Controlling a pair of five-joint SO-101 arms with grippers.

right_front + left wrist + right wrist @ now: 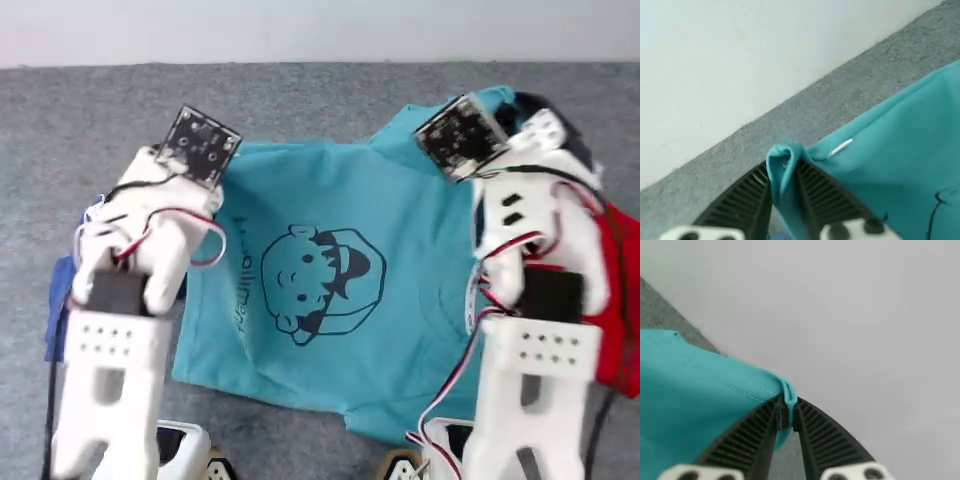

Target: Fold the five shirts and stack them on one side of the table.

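A teal shirt (330, 290) with a dark cartoon face print is held up by its far corners between the two arms. My left gripper (785, 170) is shut on a bunched edge of the teal shirt (900, 165) at its far left corner. My right gripper (787, 407) is shut on the hem of the teal shirt (695, 400) at its far right corner, lifted off the table. In the high view the left arm (150, 250) and right arm (530, 250) stand over the shirt's two sides, hiding both grippers.
A red shirt (622, 300) lies at the table's right edge behind the right arm. A bit of blue cloth (58, 310) shows at the left edge under the left arm. A pale wall (320, 30) runs along the far edge of the grey table (60, 130).
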